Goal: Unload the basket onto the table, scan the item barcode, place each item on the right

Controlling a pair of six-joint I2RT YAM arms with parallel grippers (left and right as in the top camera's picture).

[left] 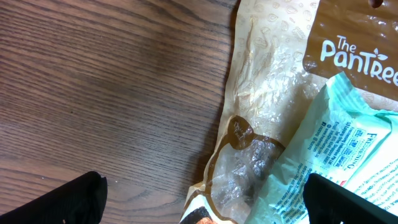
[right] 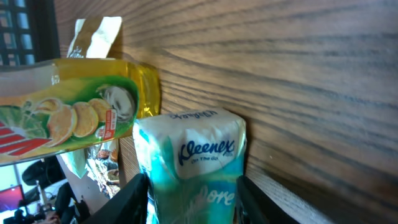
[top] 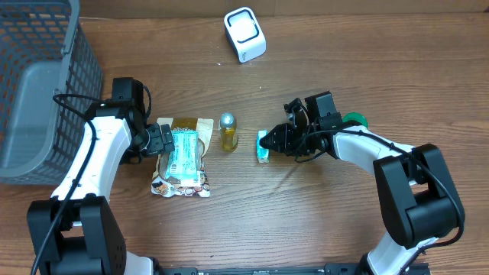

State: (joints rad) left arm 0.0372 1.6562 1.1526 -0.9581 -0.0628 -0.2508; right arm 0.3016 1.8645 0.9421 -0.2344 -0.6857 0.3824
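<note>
A grey plastic mesh basket [top: 84, 69] stands at the far left corner of the brown wood-grain table [top: 306, 221]. Near the table's middle lies a brown and clear snack pouch [top: 191, 124] [left: 273, 81] with a pale teal wipes packet [top: 184, 156] [left: 348, 149] resting on top of it. Just beside the pouch's right edge is a small yellow bottle with a silver cap [top: 228, 134] [right: 74, 118]

A robotics bench is posing as a shop checkout: white robot arms [top: 99, 156] are bending over a wood-grain table [top: 321, 237] where a grey plastic shopping basket [top: 82, 72], a white barcode scanner [top: 244, 34] and groceries are lying: a Kleenex tissue pack [right: 196, 155], a Pantree bag [left: 273, 74] and a small yellow bottle [top: 228, 133].
</note>
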